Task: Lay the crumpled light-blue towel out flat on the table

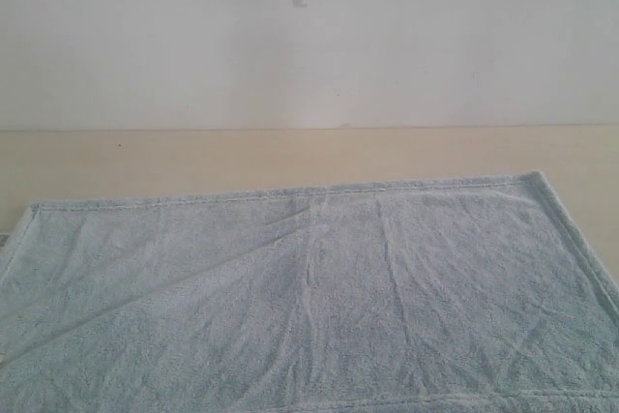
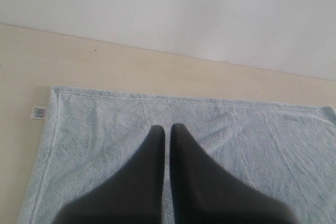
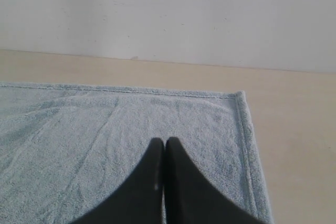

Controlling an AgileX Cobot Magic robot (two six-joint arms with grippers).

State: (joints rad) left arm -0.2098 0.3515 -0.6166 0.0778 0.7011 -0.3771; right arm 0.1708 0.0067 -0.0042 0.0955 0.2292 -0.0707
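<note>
Your left pincer (image 2: pixel 167 129) and right pincer (image 3: pixel 165 142) sit closed and empty over the towel (image 1: pixel 319 297); spreading looks done, so only smooth the faint creases (image 1: pixel 308 282) just ahead of them

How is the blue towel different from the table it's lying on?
The towel is light blue; the table is pale cream. The towel looks fluffy with soft creases, while the table is smooth and plain. The towel has a stitched hem and a small white label at one corner; the table has neither. Both are pale and lie flat.
</note>
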